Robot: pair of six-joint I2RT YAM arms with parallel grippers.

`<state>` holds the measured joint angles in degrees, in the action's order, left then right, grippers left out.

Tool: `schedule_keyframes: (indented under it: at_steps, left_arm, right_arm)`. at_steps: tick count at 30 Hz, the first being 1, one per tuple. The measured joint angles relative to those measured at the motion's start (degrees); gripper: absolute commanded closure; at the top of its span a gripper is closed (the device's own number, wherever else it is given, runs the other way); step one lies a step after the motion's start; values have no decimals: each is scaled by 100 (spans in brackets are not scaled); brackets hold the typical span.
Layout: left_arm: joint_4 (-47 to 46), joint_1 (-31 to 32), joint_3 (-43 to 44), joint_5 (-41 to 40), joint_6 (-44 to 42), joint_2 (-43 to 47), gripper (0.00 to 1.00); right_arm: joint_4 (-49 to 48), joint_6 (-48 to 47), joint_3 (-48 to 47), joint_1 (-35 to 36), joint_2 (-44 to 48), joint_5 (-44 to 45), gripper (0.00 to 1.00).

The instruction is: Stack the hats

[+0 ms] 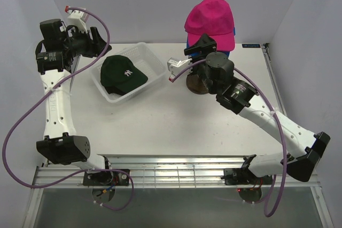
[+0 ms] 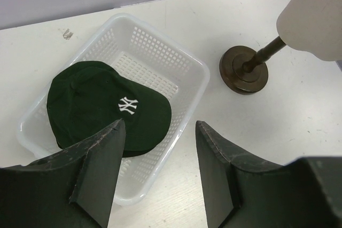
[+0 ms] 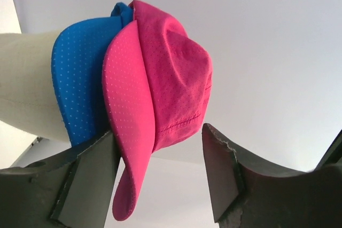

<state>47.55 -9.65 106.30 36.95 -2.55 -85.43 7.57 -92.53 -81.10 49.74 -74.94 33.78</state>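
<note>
Sitting over the blue fabric cap (image 3: pixel 80 78) at one o'clock, the magenta fabric cap (image 1: pixel 209 17) looks self-supporting, so your right end effector (image 3: pixel 159 134) and left end effector (image 2: pixel 159 126) stand apart.

Cap (image 1: pixel 123 74) in basket (image 1: pixel 152 61), left of two caps (image 1: pixel 210 17) on mannequin head (image 2: pixel 315 20)

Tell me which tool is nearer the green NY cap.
Left. The left tool hangs open near the white basket holding the green NY cap; the right tool is across the table at the pink cap on the mannequin head.
</note>
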Motion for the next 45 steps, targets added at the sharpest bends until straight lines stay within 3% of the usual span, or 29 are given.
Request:
schedule_keyframes:
  at_steps: [9, 17, 22, 26, 30, 34, 38, 45]
  left_arm:
    - [-20, 0, -105, 46, 9, 2, 35]
    - [-149, 85, -271, 269, 155, -22, 42]
    - [-208, 678, -269, 175, 173, -138, 42]
    - [-219, 1355, -219, 111, 166, -396, 46]
    - [-208, 1989, 15, 42, 122, -848, 51]
    - [-103, 2494, 509, -74, 61, -1373, 52]
    - [-125, 3010, 1049, -184, -24, -1836, 52]
    - [-131, 3497, 1180, -199, -136, -2039, 51]
  right_arm:
    - [428, 544, -619, 426, 44, -262, 24]
    - [1810, 2520, -1781, 765, 330, -1934, 11]
    - [1928, 3985, -2055, 765, 876, -2024, 13]
    - [2050, 5453, -2577, 573, 793, -885, 28]
    - [2402, 6894, -2581, -94, 780, -254, 42]
    - [3150, 8109, -2308, -1130, 791, -479, 39]
    - [3873, 8795, -2420, -2341, 391, -1368, 43]
    - [3939, 9619, -2179, -4555, -22, -3790, 39]
